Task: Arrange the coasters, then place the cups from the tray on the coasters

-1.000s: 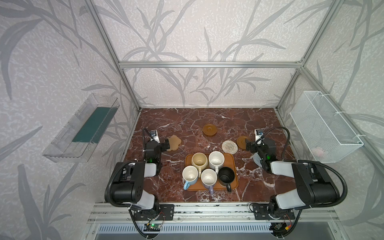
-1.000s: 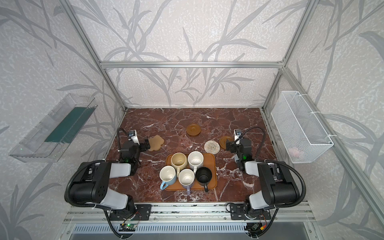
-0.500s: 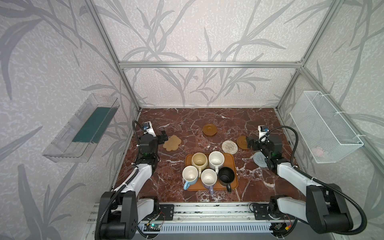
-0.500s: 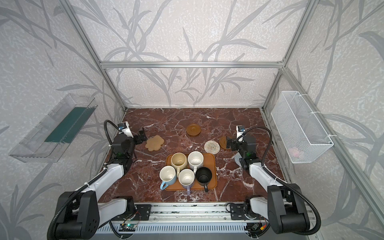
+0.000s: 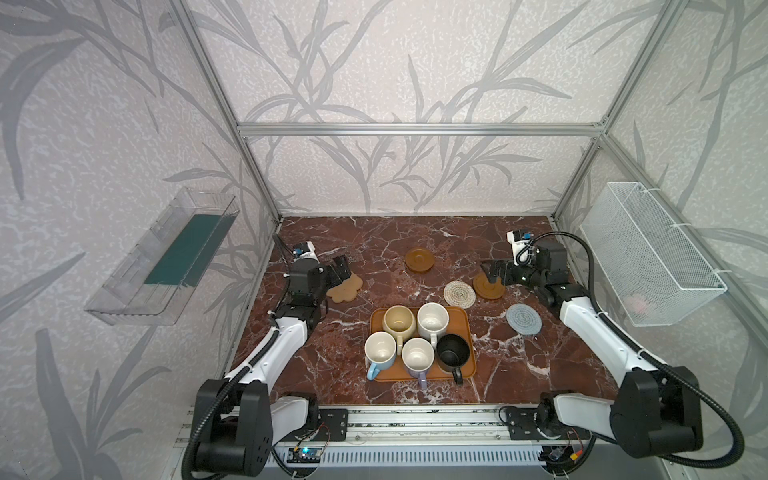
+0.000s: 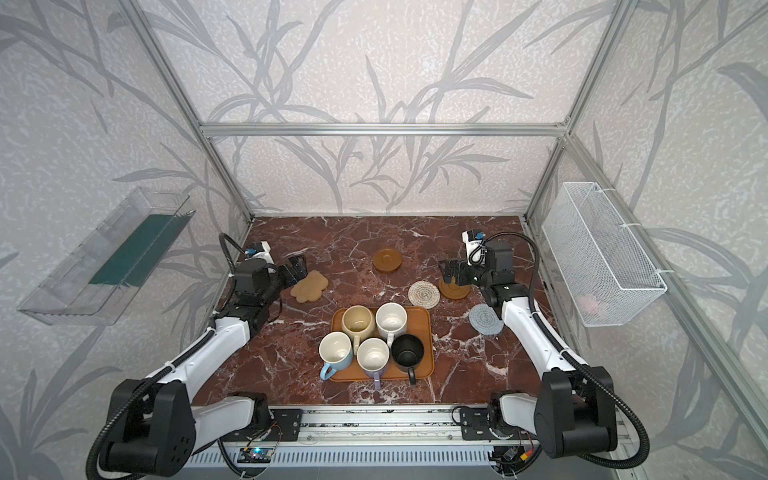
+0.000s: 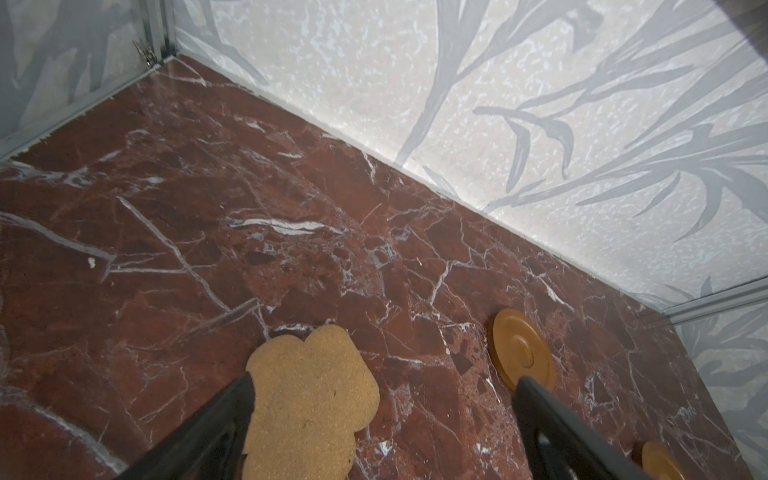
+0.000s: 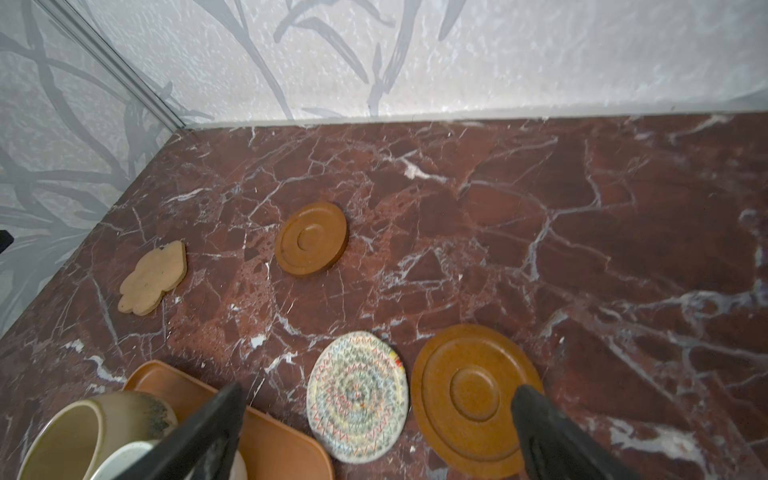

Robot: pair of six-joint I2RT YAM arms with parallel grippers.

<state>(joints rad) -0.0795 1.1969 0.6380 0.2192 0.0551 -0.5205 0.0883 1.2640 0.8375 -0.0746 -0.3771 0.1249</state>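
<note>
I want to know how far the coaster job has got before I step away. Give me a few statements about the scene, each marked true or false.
1. The black cup stands on the tray. True.
2. The woven coaster lies on the tray. False: it lies on the table, beside a brown round coaster.
3. The left claw and the right claw are open and empty. True.
4. A cup stands on the grey-blue coaster. False: nothing stands on it.
</note>
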